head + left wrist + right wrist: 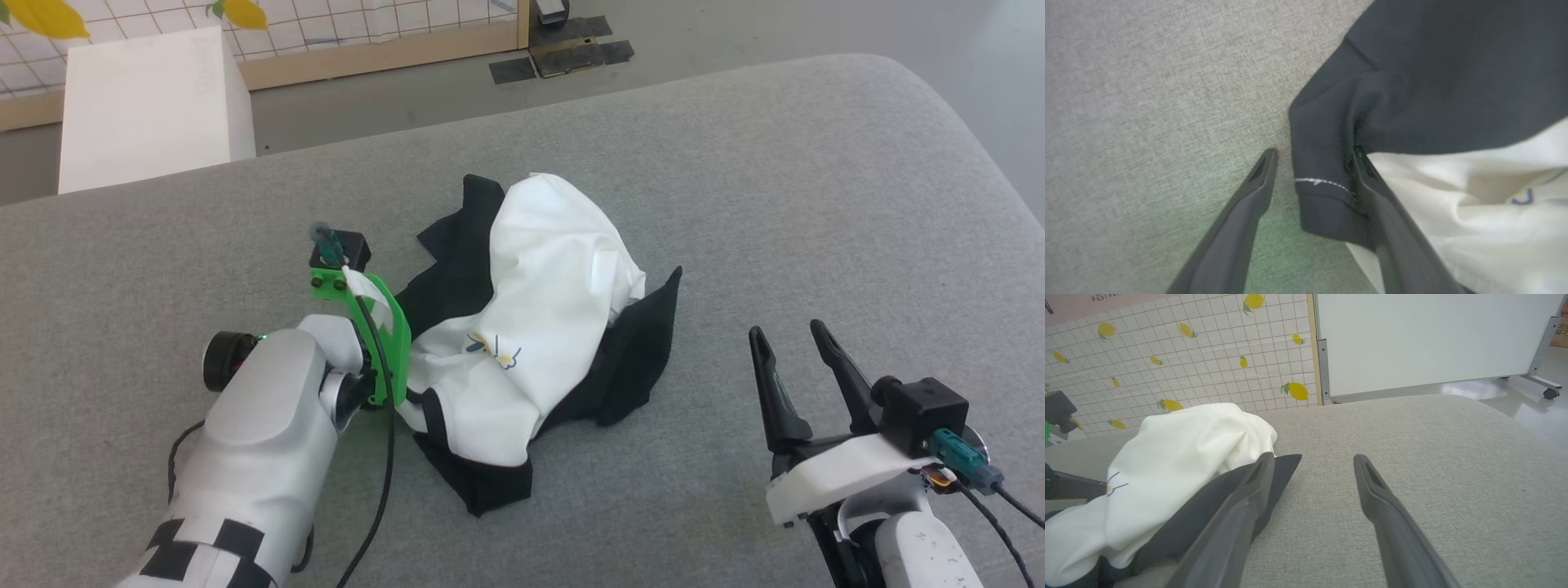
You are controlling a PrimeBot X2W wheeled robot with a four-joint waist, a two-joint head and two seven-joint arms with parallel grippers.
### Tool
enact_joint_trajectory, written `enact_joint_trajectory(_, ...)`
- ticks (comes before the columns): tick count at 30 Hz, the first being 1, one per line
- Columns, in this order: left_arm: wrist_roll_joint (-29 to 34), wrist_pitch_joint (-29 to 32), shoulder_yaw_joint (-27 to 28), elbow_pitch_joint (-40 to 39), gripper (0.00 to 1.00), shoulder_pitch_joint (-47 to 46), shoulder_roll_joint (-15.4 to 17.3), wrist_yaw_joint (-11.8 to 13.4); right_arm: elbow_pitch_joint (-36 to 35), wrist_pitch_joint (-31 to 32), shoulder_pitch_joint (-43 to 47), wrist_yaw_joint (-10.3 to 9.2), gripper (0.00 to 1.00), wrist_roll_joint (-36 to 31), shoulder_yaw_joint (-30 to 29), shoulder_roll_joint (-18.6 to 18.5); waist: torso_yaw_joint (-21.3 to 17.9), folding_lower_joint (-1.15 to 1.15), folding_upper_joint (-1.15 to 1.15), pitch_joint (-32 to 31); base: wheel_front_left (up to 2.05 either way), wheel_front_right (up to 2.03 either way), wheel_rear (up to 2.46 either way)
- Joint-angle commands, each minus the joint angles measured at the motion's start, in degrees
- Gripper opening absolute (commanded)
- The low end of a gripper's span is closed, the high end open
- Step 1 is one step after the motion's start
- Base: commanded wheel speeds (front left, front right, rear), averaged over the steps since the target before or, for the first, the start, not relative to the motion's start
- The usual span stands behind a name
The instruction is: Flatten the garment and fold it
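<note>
A: Why is the left gripper (1314, 163) there?
B: Its jaws stand wide astride the black cuff (1323, 204), nothing pinched yet; from there I can pull flat the garment (539, 310) heaped on the cushion (816, 163). The right gripper (785, 331) is open, empty.

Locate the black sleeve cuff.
Left wrist view: the cuff lies on the cushion between the left gripper's spread fingers, the white body to its right.

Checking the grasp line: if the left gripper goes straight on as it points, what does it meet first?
Most likely the black sleeve cuff, which lies between the left gripper's open fingers, with the grey cushion just under it; depth is hard to judge.
</note>
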Motion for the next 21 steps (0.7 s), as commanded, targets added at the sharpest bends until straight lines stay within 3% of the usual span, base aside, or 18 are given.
enact_joint_trajectory(1,0.12,-0.93,-0.10,0.58,0.00,1.07,-0.02,0.09,0.11,-0.47,-0.86,-0.09,1.00,0.35,-0.09,0.03,0.40,0.00,0.42,-0.22,0.00,0.00,0.00)
enact_joint_trajectory(6,-1.15,-17.73,4.57,-4.75,0.00,3.24,0.62,5.09,0.21,-0.63,-0.52,-0.09,1.00,0.27,-0.85,0.03,2.23,0.00,0.42,-1.30,0.00,0.00,0.00)
enact_joint_trajectory(11,-4.28,-30.06,10.02,-10.95,0.00,9.70,1.42,7.73,0.06,-0.43,0.28,-0.09,1.00,-0.07,-1.66,0.03,5.29,0.00,0.42,-2.72,0.00,0.00,0.00)
enact_joint_trajectory(16,-6.50,-35.10,14.82,-19.66,0.00,18.96,3.70,11.20,-1.12,0.40,1.21,-0.09,1.00,-0.56,-2.25,0.03,9.12,0.00,0.42,-3.70,0.00,0.00,0.00)
enact_joint_trajectory(21,-7.67,-35.25,18.59,-28.99,0.00,30.28,5.91,15.54,-1.96,1.14,1.75,-0.09,1.00,-0.65,-2.22,0.03,12.44,0.00,0.42,-4.28,0.00,0.00,0.00)
